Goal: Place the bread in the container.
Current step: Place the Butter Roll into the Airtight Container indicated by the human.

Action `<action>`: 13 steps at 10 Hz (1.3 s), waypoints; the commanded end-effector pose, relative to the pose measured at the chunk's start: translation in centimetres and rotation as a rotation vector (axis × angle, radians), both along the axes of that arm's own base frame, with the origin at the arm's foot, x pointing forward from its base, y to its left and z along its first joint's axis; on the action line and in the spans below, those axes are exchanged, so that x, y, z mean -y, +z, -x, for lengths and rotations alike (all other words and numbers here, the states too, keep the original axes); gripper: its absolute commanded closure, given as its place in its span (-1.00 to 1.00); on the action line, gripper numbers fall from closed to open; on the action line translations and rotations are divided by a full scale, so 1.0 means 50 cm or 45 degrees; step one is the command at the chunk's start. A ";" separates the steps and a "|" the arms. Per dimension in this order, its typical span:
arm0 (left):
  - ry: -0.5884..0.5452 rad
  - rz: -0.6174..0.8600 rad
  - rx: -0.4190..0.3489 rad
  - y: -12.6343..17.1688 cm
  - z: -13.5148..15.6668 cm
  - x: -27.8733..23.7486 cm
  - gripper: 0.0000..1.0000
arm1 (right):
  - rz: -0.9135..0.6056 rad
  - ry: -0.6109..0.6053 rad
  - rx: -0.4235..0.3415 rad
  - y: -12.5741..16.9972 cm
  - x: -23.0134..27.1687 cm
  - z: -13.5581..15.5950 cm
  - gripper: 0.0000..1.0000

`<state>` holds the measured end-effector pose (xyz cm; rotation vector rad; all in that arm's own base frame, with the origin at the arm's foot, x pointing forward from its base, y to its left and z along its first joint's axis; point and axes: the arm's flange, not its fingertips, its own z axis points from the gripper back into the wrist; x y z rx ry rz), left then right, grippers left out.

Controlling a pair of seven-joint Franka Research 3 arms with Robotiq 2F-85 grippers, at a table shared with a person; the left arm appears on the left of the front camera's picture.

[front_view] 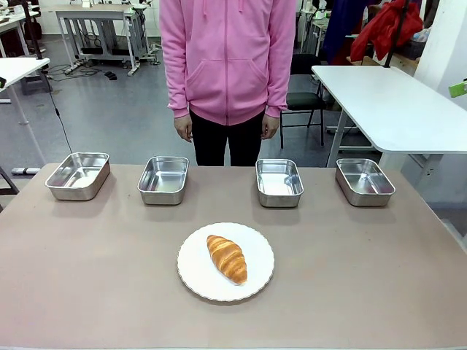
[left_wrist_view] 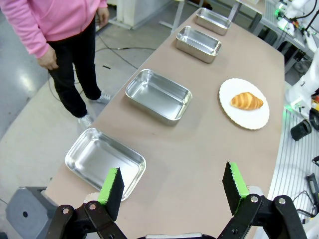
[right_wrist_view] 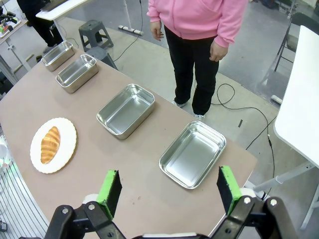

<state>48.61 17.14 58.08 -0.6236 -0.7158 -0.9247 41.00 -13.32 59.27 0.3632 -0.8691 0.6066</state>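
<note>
Desk [front_view: 87, 277]: lay bare left and right of the plate [front_view: 193, 277] and along the near edge.
Bread [front_view: 227, 258]: sat on the plate, open from above and from every side.
Trays [front_view: 78, 175], four, far row: stood empty, open-topped, with strips of bare desk between.
Person [front_view: 228, 65]: stood beyond the far edge behind the middle gap, hands [front_view: 184, 129] hanging clear of the desk.

Round white plate [front_view: 193, 271] on brown table [front_view: 73, 292], pink-hooded person [front_view: 228, 58] beyond

Light: was bright, even.
Shadows: were soft.
Glare: shone on steel trays [front_view: 163, 179].
Edges: bowed in wrist views.
</note>
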 end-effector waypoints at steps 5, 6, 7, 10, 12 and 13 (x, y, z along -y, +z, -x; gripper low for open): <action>-0.013 0.001 0.013 0.001 0.002 -0.001 -1.00 | -0.010 0.023 0.032 -0.004 0.002 -0.002 -1.00; -0.013 0.001 0.013 0.001 0.002 -0.001 -1.00 | -0.010 0.023 0.032 -0.004 0.002 -0.002 -1.00; -0.013 0.001 0.013 0.001 0.002 -0.001 -1.00 | -0.010 0.023 0.032 -0.004 0.002 -0.002 -1.00; -0.013 0.001 0.013 0.001 0.002 -0.001 -1.00 | -0.010 0.023 0.032 -0.004 0.002 -0.002 -1.00; -0.013 0.001 0.013 0.001 0.002 -0.001 -1.00 | -0.010 0.023 0.032 -0.004 0.002 -0.002 -1.00; -0.013 0.001 0.013 0.001 0.002 -0.001 -1.00 | -0.010 0.023 0.032 -0.004 0.002 -0.002 -1.00</action>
